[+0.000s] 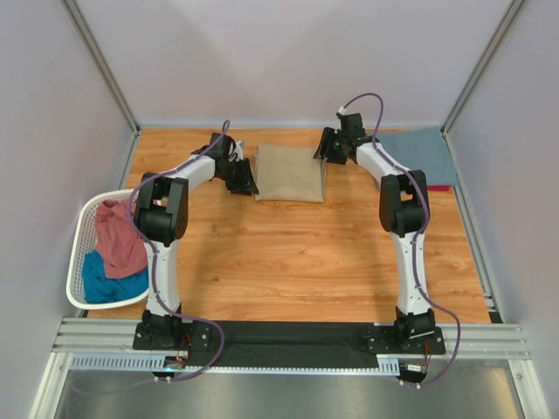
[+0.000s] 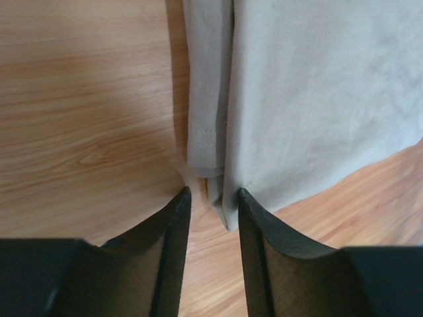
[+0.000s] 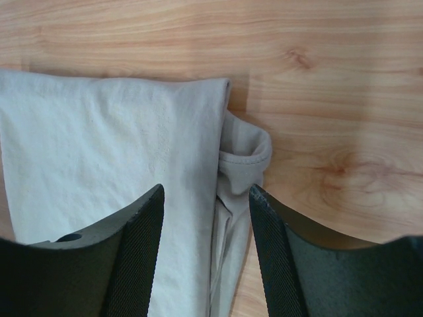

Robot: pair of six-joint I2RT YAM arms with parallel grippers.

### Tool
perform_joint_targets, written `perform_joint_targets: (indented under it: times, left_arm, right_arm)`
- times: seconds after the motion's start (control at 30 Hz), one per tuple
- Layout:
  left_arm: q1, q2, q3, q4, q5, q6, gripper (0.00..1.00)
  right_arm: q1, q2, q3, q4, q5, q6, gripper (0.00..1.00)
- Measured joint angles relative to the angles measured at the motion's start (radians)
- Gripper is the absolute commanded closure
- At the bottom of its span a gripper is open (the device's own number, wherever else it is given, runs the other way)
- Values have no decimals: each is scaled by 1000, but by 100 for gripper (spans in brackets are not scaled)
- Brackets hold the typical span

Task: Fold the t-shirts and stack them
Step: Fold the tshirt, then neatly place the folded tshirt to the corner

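**Inspector:** What is recorded nearest the arm bases?

**Recorder:** A white slatted laundry basket point(image 1: 80, 227) is noted at the left edge of the wooden table point(image 1: 297, 262). A pink t-shirt point(image 1: 118, 236) is heaped over a teal t-shirt point(image 1: 105, 284) inside it.

**Inspector:** Where is the tan t-shirt point(image 1: 291, 172) found?

**Recorder:** Farther back, laid flat as a folded rectangle between the two grippers. A line of hem stitching point(image 2: 201, 142) is seen along its folded left edge.

**Inspector:** How is the left gripper point(image 2: 213, 195) set?

**Recorder:** It is placed at the shirt's left side with its fingers partly parted. A corner of the cloth lies between the tips, but no pinch is shown.

**Inspector:** And the right gripper point(image 3: 205, 191)?

**Recorder:** It is placed at the shirt's right side, fingers held partly apart astride the folded edge. Nothing is gripped.

**Inspector:** What is noted farthest away?

**Recorder:** A folded slate-blue t-shirt point(image 1: 419, 150) is seen in the far right corner. It is laid on a red t-shirt point(image 1: 439, 187), of which only an edge is seen.
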Motion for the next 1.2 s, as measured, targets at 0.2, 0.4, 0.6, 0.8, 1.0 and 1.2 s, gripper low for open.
perform_joint_targets:
  times: [0.2,0.4,0.6,0.8,1.0,1.2]
  left_arm:
    - [0,1,-1,0,-15,-4,74]
    - [-1,2,-20,5,-17,-18,89]
    - [-2,-2,-41,27,-11,-38,100]
    - [-13,-58,-117,29,-27,-45,100]
    - [-24,-99,-161,2,-50,-58,100]
    - [-30,-120,-161,-31,-76,-74,100]
  right_arm:
    - [22,33,26,-34,38,-3,44]
    - [26,33,26,-34,63,-3,44]
    - [31,-9,-49,-2,61,0,44]
    - [32,-107,-186,11,45,17,43]
    - [32,-157,-217,23,46,32,40]
    - [35,-151,-203,14,64,34,40]
